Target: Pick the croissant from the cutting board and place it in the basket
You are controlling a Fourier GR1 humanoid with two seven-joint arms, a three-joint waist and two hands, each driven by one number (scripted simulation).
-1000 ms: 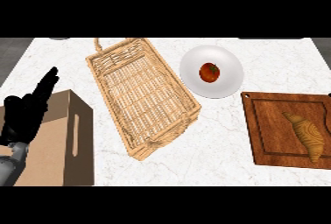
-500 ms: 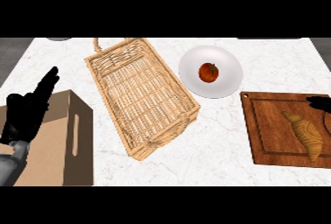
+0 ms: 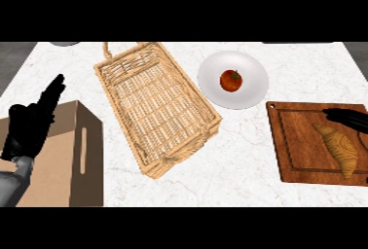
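Observation:
The golden croissant [image 3: 340, 149] lies on the wooden cutting board [image 3: 300, 146] at the right edge of the head view. Only the black fingers of my right hand [image 3: 348, 118] show, coming in from the right edge just above the croissant's upper end; whether they are curled cannot be seen. The empty wicker basket [image 3: 155, 107] lies slanted across the counter's middle, well left of the board. My left hand [image 3: 30, 127] rests open at the left edge, fingers up, over a cardboard box.
A white plate [image 3: 250, 87] with a tomato [image 3: 230, 80] on it sits between the basket and the board, further back. A brown cardboard box [image 3: 66, 156] stands at the lower left. Bare marble counter shows between basket and board.
My right hand has come further in from the right edge, over the board's upper part, toward the croissant. The left hand, basket and croissant have stayed put.

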